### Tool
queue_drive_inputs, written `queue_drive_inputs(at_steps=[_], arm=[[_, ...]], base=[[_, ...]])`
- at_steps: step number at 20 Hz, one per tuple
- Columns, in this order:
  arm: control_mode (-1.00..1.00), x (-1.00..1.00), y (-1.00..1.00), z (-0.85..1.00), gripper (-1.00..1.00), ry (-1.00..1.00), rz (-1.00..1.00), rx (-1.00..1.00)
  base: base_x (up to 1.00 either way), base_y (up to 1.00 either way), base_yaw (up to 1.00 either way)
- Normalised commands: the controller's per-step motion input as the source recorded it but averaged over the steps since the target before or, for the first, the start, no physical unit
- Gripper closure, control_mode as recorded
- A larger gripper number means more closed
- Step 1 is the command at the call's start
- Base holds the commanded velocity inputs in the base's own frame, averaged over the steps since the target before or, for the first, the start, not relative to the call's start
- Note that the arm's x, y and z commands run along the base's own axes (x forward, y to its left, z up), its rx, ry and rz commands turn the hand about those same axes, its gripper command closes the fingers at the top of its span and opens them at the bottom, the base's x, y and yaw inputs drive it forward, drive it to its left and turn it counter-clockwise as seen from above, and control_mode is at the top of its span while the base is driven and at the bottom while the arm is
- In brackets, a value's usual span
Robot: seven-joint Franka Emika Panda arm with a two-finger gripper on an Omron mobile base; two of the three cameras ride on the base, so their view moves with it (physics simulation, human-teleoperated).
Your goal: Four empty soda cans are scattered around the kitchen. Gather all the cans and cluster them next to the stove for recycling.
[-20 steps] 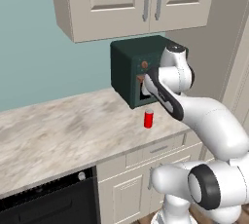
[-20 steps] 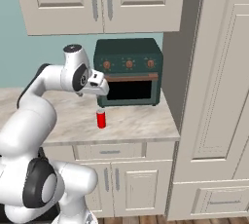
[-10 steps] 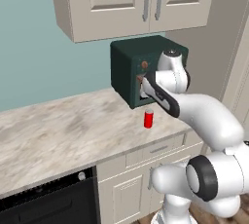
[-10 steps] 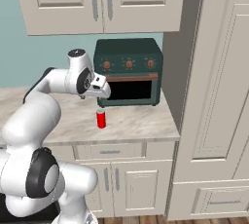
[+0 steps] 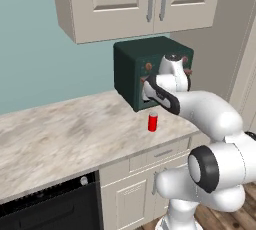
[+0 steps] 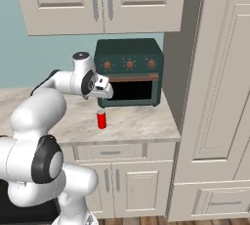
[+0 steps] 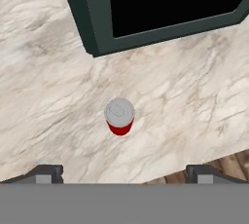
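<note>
One red soda can point(image 5: 153, 122) with a silvery top stands upright on the marble counter point(image 5: 65, 134), a little in front of the dark green toaster oven. The same can point(image 6: 101, 120) sits near the counter's front edge in the right base view. My gripper point(image 6: 104, 92) hangs above the can, pointing down, apart from it. Seen from the hand, the can point(image 7: 119, 116) lies centred between and beyond the two fingertips point(image 7: 44, 172), and my gripper point(image 7: 124, 173) is open and holds nothing. The stove is out of view.
The toaster oven point(image 6: 129, 74) stands against the back wall, right behind the can. Upper cabinets point(image 5: 135, 1) hang overhead. A tall cabinet point(image 6: 215, 97) walls off the counter's right end. A black dishwasher point(image 5: 45, 209) sits under the counter at left.
The arm has folded a little closer to the oven and the hand has drifted slightly over the can. The can has not moved and the gripper has stayed open.
</note>
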Motion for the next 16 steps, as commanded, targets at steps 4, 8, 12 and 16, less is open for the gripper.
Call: queue_drive_inputs(at_steps=[4, 8, 12, 16], arm=[[-1.00, 0.24, 0.02, -0.08, -1.00, 0.00, 0.00, 0.00], [-1.00, 0.03, 0.06, -0.11, -1.00, 0.02, 0.00, 0.04], [-1.00, 0.03, 0.07, -0.15, -1.00, 0.01, 0.00, 0.04], [-1.00, 0.03, 0.03, -0.17, -1.00, 0.00, 0.00, 0.01]], base=[[0.00, 0.00, 0.00], [0.00, 0.00, 0.00], [0.00, 0.00, 0.00], [0.00, 0.00, 0.00]])
